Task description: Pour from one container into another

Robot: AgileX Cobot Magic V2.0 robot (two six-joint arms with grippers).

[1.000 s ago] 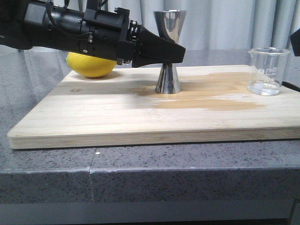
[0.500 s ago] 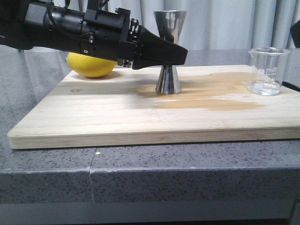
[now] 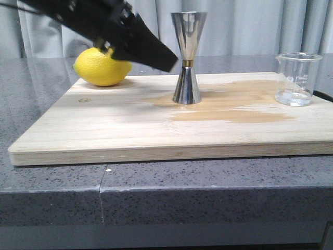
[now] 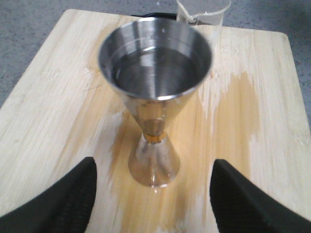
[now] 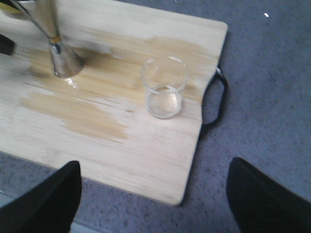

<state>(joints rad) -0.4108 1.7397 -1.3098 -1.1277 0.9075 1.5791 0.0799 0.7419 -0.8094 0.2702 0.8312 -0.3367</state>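
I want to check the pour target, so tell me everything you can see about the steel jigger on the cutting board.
The jigger is a shiny steel double cone, hourglass-shaped, with a thin gold band at its narrow waist. It stands upright on the wooden board, wide cup on top, near the middle toward the back edge, on a darker wet-looking patch. The left wrist view shows clear liquid in the top cup. Nothing grips it: the left pincer is open with a finger on each side, not touching. The glass beaker stands apart.

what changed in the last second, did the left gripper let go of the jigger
Yes. The left gripper has backed off the jigger up and to the left, open and empty. Jigger, beaker and lemon stayed put on the cutting board.
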